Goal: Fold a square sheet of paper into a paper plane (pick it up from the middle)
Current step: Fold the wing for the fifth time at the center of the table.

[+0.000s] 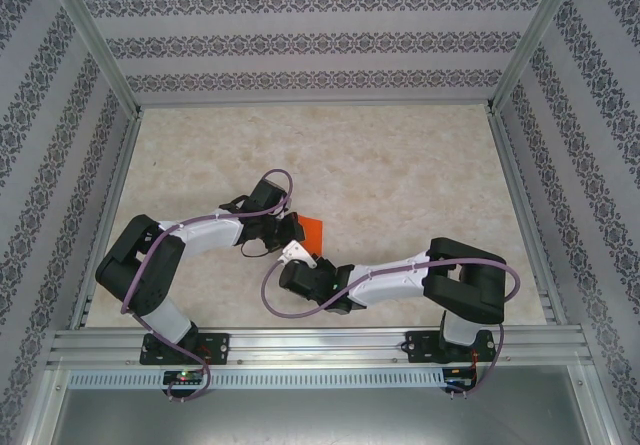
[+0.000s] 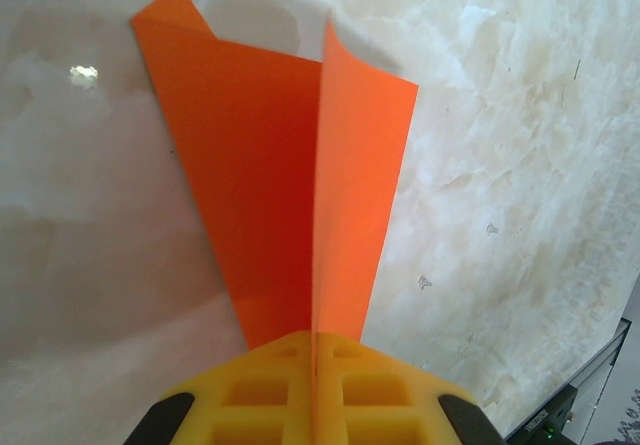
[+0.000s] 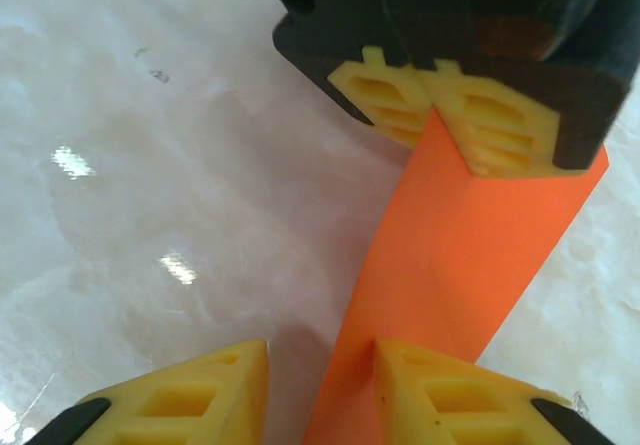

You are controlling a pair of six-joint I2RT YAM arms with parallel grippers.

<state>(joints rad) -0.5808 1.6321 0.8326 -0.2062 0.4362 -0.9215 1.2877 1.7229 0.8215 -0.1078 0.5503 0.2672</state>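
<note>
The paper plane (image 1: 313, 231), a bright orange folded dart with a raised centre crease, is held just above the table's middle. My left gripper (image 1: 293, 227) is shut on its narrow end. In the left wrist view the yellow fingers (image 2: 250, 395) of the left gripper (image 2: 315, 340) pinch the crease, and the plane (image 2: 270, 185) widens away from them. In the right wrist view my right gripper (image 3: 320, 375) stands open at the plane's other end. The plane (image 3: 470, 245) runs up from beside its right finger (image 3: 450, 395) to the shut left gripper (image 3: 432, 100). My right gripper (image 1: 298, 252) sits just below the left one.
The marbled tabletop (image 1: 400, 165) stretches away behind and to the right of the grippers. Patterned walls (image 1: 300, 45) close in three sides. An aluminium rail (image 1: 320, 345) runs along the near edge by the arm bases.
</note>
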